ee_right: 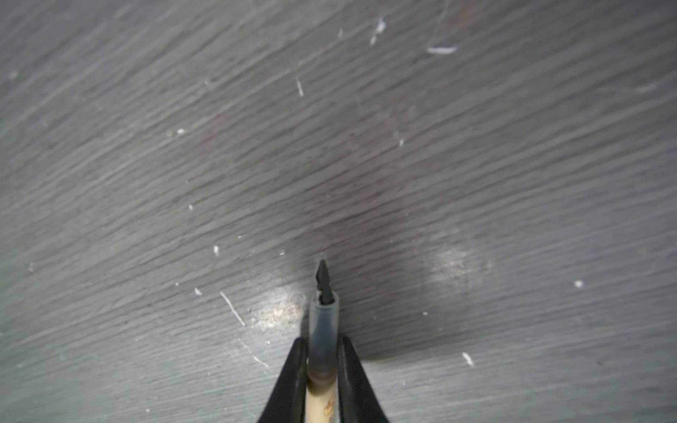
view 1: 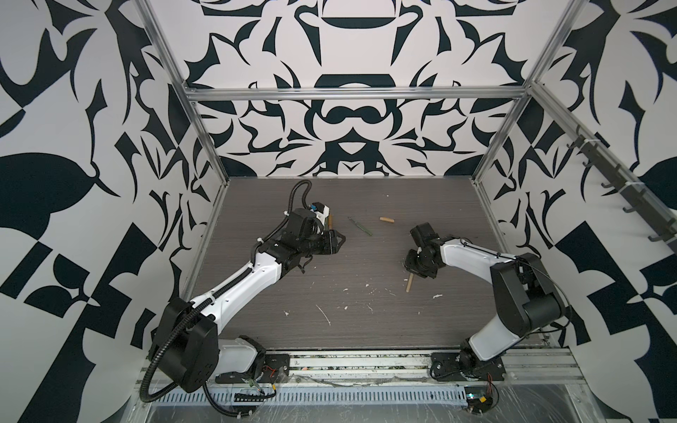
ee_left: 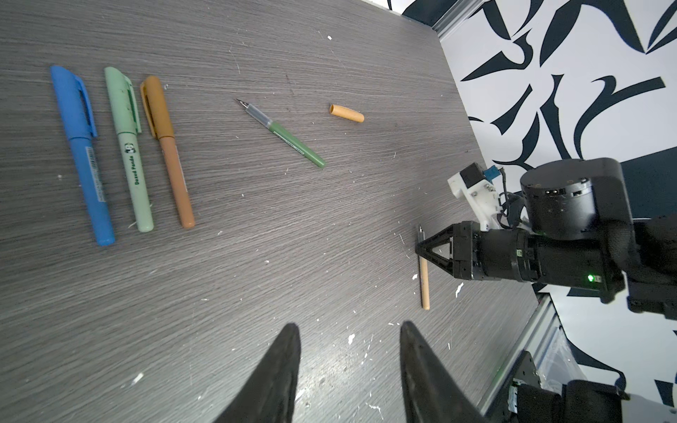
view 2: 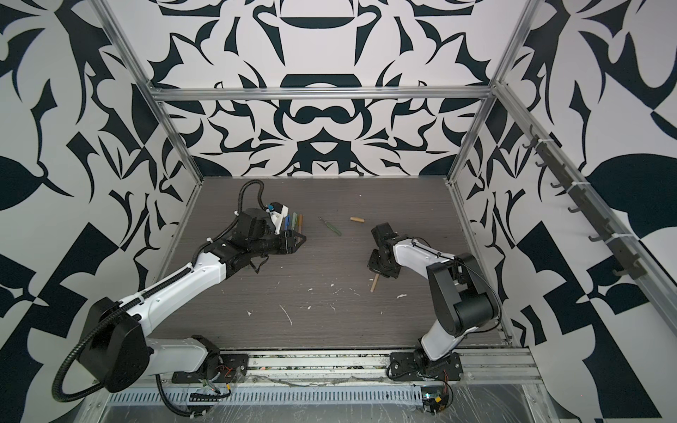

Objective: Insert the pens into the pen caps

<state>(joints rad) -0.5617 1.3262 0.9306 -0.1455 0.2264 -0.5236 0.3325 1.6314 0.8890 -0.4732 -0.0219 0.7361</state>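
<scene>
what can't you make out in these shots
three capped pens: in the top left view the left arm covers most of them
tan pen: the right wrist view's bottom edge cuts its barrel; in both top views the right gripper hides its tip
a cap for the dark green pen: none shows in any view
blue pen's label: print too small in the left wrist view

claw (ee_right: 323,342) clamping tan pen (ee_right: 324,326), grey table (ee_right: 329,146)
</scene>
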